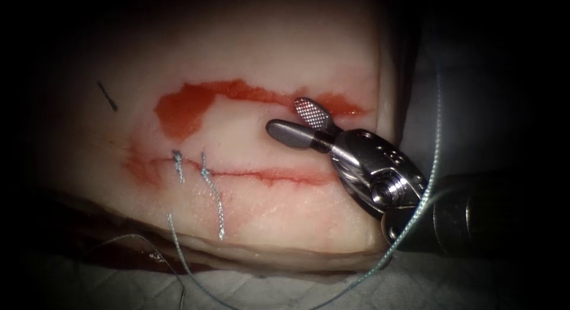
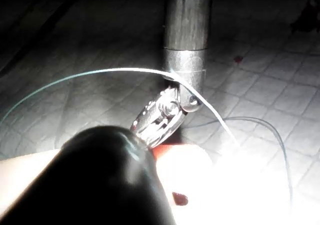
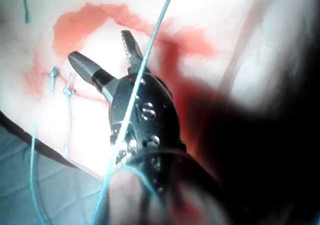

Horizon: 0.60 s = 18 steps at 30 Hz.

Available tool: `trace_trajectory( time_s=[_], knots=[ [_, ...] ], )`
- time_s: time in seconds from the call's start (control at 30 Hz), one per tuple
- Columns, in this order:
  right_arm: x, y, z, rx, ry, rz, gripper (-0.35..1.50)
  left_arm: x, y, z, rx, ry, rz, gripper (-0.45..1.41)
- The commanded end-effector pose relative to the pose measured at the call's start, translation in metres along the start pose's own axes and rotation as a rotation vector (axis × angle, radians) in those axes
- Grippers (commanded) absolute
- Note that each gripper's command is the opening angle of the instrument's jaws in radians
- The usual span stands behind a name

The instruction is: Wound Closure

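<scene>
The right tool [image 1: 286, 116] had its jaws spread wide and held nothing, neither thread nor tissue. Its tips hovered just above the tissue [image 1: 267, 48], between the patch of red fluid [image 1: 184, 108] behind them and the cut [image 1: 267, 176] in front, towards the right end of the cut. The right wrist view showed the same: the tool [image 3: 97, 45] gaped, one toothed face turned up, with nothing between the jaws.

The thread [image 1: 436, 144] lay across the tool's wrist joint, came down along the right side of the tissue and trailed forward over the cloth [image 1: 267, 286] in front. In the right wrist view the thread [image 3: 150, 50] crossed straight over the tool's body.

Two stitches [image 1: 178, 164] [image 1: 205, 173] already bridged the cut near its left end, with a tail running from the second towards the front edge; the rest of the cut to their right stood unclosed.

As a judgement, the thread on the wrist was the thing to mind. Any wrist turn or reach risked snagging it and dragging it along, so slow, small moves with slack kept in the thread seemed wise.
</scene>
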Motion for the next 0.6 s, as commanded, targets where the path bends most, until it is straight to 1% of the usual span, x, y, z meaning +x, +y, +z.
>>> trace_trajectory(
  time_s=[0.03, 0.07, 0.1, 0.2, 0.3, 0.37, 0.43, 0.5, 0.53, 0.6],
  knots=[
    [0.0004, 0.0001, 0.0008, -0.004, -0.001, -0.001, 1.45, -0.001, 0.0004, 0.0017, 0.016, -0.02, 0.04, 1.2],
    [0.0004, 0.0001, 0.0008, -0.004, -0.001, -0.001, 1.45, -0.0014, 0.0003, 0.003, 0.037, -0.035, 0.07, 1.18],
    [0.0004, 0.0001, 0.0008, -0.004, -0.001, -0.001, 1.45, -0.0018, -0.0006, 0.0067, 0.105, -0.054, 0.104, 1.06],
    [0.0003, 0.0001, 0.0008, -0.004, -0.001, 0.0, 1.45, -0.0022, -0.0017, 0.0126, 0.191, -0.071, 0.138, 0.96],
    [0.0001, 0.0001, 0.0008, -0.002, -0.001, 0.001, 1.43, -0.0028, -0.0013, 0.0166, 0.263, -0.112, 0.181, 0.88],
    [0.0001, 0.0002, 0.0007, -0.003, 0.0, 0.002, 1.4, -0.0029, -0.0007, 0.0179, 0.283, -0.121, 0.219, 0.86],
    [0.0001, 0.0002, 0.0006, -0.004, 0.0, 0.002, 1.38, -0.0027, 0.0, 0.0185, 0.301, -0.122, 0.281, 0.81],
    [0.0001, 0.0003, 0.0005, -0.004, 0.0, 0.002, 1.38, -0.0026, 0.001, 0.0185, 0.317, -0.131, 0.372, 0.66],
    [0.0001, 0.0004, 0.0006, -0.003, 0.0, 0.002, 1.38, -0.0026, 0.0016, 0.0184, 0.34, -0.146, 0.412, 0.61],
    [0.0002, 0.0005, 0.0006, -0.003, 0.0, 0.002, 1.38, -0.0024, 0.0027, 0.0184, 0.378, -0.182, 0.541, 0.58]
  ],
)
